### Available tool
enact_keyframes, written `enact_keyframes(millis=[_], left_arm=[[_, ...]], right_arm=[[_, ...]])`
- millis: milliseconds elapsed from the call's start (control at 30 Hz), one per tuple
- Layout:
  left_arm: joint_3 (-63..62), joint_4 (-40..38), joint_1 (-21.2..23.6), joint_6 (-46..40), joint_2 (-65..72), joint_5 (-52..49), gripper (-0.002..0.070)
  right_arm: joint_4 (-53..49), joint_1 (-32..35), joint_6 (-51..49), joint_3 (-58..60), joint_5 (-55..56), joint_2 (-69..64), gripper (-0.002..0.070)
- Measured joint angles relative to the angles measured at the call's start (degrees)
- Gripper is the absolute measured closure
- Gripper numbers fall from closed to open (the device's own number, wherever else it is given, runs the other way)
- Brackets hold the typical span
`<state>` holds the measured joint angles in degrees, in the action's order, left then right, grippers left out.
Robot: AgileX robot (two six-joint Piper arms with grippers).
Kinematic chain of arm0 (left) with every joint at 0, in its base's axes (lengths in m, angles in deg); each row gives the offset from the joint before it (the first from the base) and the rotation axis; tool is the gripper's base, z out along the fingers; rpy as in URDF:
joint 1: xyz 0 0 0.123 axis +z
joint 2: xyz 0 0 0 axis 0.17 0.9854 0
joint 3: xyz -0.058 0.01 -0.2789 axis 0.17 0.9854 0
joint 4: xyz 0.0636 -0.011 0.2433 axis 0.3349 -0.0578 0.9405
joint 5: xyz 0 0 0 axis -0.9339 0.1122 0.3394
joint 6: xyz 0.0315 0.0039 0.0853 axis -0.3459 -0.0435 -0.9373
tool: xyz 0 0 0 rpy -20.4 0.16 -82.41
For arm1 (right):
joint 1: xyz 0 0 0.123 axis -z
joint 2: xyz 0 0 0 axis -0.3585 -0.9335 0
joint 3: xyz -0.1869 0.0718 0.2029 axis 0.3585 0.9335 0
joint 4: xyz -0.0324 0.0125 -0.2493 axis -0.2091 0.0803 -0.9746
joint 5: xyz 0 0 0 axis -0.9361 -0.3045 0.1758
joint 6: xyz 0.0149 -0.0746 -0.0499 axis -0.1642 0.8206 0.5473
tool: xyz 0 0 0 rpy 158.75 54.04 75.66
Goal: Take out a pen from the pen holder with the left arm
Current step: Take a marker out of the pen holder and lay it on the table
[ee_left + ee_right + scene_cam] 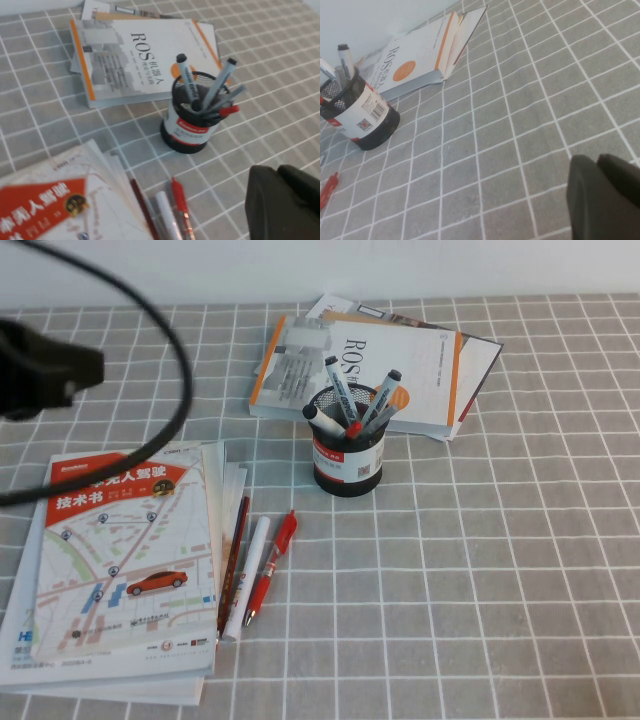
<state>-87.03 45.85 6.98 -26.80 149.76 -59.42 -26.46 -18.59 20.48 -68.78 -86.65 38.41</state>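
The left arm (pixel 40 370), well left of the pen holder (pixel 348 455), is a blocky matte-black mass with a thick black cable (pixel 186 360) looping past it in a wide arc. The left hand (pixel 284 202), apart from the pen holder, shows two smooth rounded black lobes parted by a shallow seam. The right hand (pixel 604 200), well apart from it, looks alike: dark, matt, rounded

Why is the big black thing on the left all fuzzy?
High view: it is likely the left arm and its cable, too near the camera to focus; light is even, shadows soft. Left wrist view: the left tool, shut, is a dark blur short of the holder. Right wrist view: the right tool blurs too, over bare cloth.
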Motion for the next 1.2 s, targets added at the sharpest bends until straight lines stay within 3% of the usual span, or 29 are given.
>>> enact_keyframes(millis=[267,367,800,900,1100,1200], left_arm=[[-16.32,22.50,-17.01,12.25,13.84,-2.06,0.0678],[-22.24,29.27,-21.14,16.59,20.44,-5.56,0.0678],[-43.44,34.70,-28.76,21.43,43.91,-16.60,0.0666],[-43.84,36.29,-29.96,20.57,47.24,-16.60,0.0578],[-43.84,38.61,-30.16,22.74,49.92,-11.93,0.0227],[-43.93,38.49,-30.16,23.10,50.06,-9.29,0.0165]], right_arm=[[0.00,0.00,0.00,0.00,0.00,0.00,0.0689],[0.00,0.00,0.00,0.00,0.00,0.00,0.0689],[0.00,0.00,0.00,0.00,0.00,0.00,0.0689],[0.00,0.00,0.00,0.00,0.00,0.00,0.0689],[0.00,0.00,0.00,0.00,0.00,0.00,0.0689],[0.00,0.00,0.00,0.00,0.00,0.00,0.0689]])
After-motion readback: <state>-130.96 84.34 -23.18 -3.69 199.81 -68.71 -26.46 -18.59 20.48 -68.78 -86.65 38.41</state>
